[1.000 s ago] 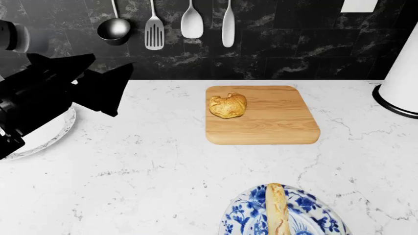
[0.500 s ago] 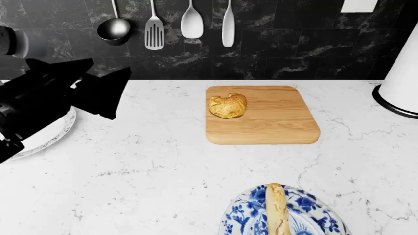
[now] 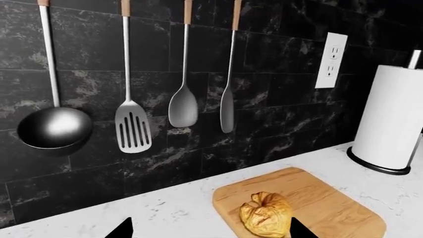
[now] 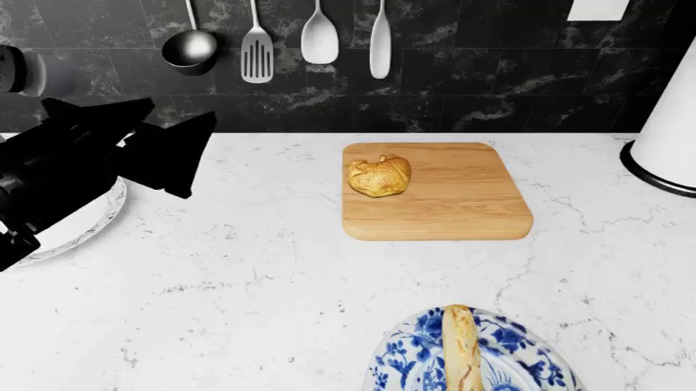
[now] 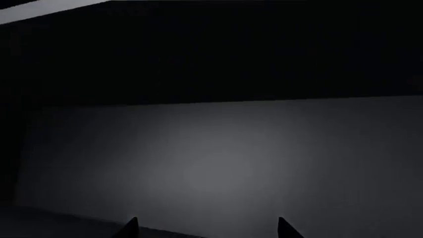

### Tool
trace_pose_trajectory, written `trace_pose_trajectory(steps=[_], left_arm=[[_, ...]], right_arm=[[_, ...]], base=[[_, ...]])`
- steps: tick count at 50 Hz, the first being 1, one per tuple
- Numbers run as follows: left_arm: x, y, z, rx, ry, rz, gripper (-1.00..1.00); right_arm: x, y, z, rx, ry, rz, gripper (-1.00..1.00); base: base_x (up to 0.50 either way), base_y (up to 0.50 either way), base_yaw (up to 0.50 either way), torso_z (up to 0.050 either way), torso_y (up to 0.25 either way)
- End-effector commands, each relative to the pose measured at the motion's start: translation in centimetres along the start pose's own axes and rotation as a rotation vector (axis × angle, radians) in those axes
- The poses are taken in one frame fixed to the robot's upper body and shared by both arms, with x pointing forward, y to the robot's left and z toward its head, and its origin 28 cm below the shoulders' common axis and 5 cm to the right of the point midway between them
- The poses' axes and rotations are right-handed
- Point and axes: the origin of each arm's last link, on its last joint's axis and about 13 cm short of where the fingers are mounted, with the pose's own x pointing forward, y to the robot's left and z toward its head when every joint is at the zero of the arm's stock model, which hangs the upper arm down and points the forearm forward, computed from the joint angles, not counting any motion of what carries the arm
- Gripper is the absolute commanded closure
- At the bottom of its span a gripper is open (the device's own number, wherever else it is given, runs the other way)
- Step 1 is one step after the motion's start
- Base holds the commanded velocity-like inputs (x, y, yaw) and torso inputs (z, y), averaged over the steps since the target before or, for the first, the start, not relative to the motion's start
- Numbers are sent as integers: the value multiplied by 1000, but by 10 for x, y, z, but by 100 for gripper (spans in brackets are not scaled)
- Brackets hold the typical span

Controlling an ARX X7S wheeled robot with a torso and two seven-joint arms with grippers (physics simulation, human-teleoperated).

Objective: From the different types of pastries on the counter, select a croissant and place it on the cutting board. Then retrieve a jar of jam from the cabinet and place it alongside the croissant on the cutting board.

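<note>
The golden-brown croissant [image 4: 380, 176] lies on the left part of the light-wood cutting board [image 4: 457, 204] on the white marble counter [image 4: 261, 269]. It also shows in the left wrist view [image 3: 266, 214] on the board [image 3: 330, 208]. My left gripper [image 4: 163, 151] is open and empty, raised at the left, well apart from the croissant. The long pale loaf [image 4: 461, 346] lies on a blue patterned plate [image 4: 511, 358] at the front. My right gripper [image 5: 206, 229] is open and empty, facing a dark grey surface. The jar of jam is out of view.
A ladle [image 4: 189, 47], slotted turner [image 4: 257, 53] and two spoons [image 4: 319, 39] hang on the black tile wall. A white paper towel roll [image 4: 674, 138] stands at the right. A white plate [image 4: 77, 220] lies under my left arm.
My left gripper has shifted slightly left and lower in the head view. Nothing else has moved.
</note>
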Motion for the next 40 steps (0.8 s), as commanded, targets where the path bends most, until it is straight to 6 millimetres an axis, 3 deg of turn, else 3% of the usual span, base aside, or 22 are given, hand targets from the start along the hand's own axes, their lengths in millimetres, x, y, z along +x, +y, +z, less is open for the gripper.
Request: trace_pose_trajectory(steps=[1,40], left_arm=[[0,-2,1,4,0,-10,-100],[-10,1,15,13,-18,8,-100]], right_arm=[[4,1,-7,32,61,-5,-100],[22,-2,-36,16,231,-53,-100]], base=[[0,0,0,0,0],[0,0,0,0,0]])
